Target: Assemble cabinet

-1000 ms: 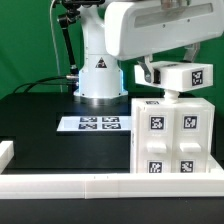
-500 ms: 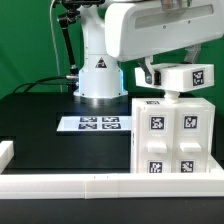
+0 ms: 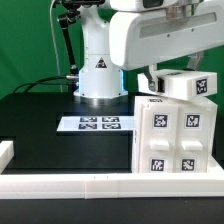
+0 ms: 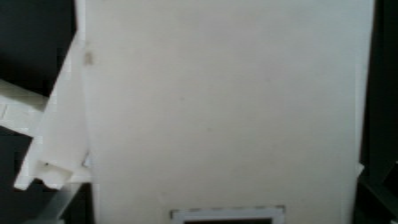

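On the black table point(image 3: 40, 108), the fingers point(image 3: 147, 79) of the gripper point(image 3: 160, 83) are clamped on a white tagged plastic block point(image 3: 188, 86), held tilted atop the large white boxy plastic cabinet point(image 3: 172, 140) at the exterior view's right. The block is best levelled before being screwed home.

Both dark fingers point(image 3: 148, 80) of the hand point(image 3: 178, 86) show, one on each side of the tilted tagged block point(image 3: 192, 84) they clamp. Below the hand, a white rail point(image 3: 100, 185) hides the cabinet point(image 3: 172, 135) foot. The wrist view is blurred: a white face point(image 4: 214, 100) fills it, its tag point(image 4: 228, 215) cut off.
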You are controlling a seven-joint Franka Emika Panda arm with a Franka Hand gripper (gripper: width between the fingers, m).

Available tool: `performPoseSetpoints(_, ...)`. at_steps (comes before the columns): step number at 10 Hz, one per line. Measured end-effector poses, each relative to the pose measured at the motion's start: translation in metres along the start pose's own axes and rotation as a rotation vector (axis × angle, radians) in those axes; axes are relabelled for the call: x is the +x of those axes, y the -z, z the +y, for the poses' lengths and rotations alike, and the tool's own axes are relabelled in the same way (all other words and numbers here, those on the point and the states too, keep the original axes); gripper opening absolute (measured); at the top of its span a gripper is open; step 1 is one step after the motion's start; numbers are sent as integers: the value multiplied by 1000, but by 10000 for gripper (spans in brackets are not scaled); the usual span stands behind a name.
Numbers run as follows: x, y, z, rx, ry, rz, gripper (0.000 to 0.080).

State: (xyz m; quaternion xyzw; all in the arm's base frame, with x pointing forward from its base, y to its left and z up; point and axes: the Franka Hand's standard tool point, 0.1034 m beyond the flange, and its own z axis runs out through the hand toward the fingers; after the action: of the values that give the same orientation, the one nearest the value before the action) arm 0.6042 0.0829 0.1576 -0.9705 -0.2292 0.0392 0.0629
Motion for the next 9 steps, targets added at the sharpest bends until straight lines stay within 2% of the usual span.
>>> performPoseSetpoints(2,-1,-6,3,-10,-5,18,549)
performPoseSetpoints(9,-1,-7,4,-10,-29,23,546)
